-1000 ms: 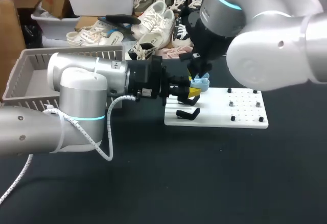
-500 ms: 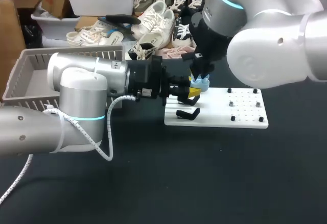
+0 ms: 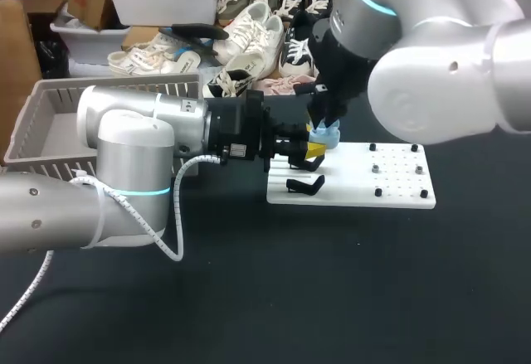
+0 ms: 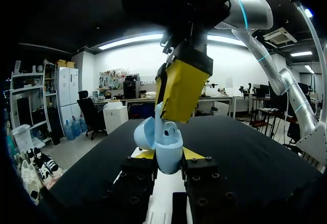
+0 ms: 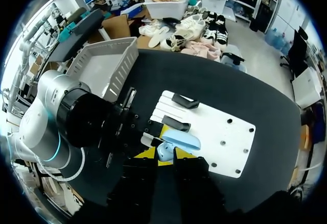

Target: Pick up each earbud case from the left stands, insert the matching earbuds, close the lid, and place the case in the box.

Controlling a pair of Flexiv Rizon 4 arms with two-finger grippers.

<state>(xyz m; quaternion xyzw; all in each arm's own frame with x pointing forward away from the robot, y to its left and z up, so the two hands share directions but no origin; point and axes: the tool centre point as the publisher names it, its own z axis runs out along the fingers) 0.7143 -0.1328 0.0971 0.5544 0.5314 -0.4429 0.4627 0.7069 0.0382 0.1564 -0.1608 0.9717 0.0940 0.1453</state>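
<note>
**A:** Head view: where was the earbud case [image 3: 325,137]?
**B:** Over the white board's [image 3: 390,186] far-left part, clamped in your left gripper [image 3: 309,150].
**A:** Left wrist view?
**B:** The lid [image 4: 144,133] stood open, with your right gripper [image 4: 180,89] at the case's top.
**A:** Right wrist view?
**B:** You could see that gripper nearly shut.

No legible txt, nos. or signs in any view. Small white sticker [image 3: 236,150] on the black wrist block of the left arm [image 3: 133,144], centre-left of the head view, has print too small to read. Light-blue earbud case [image 4: 168,150] looks plain, w/ no marking that can be made out.
</note>
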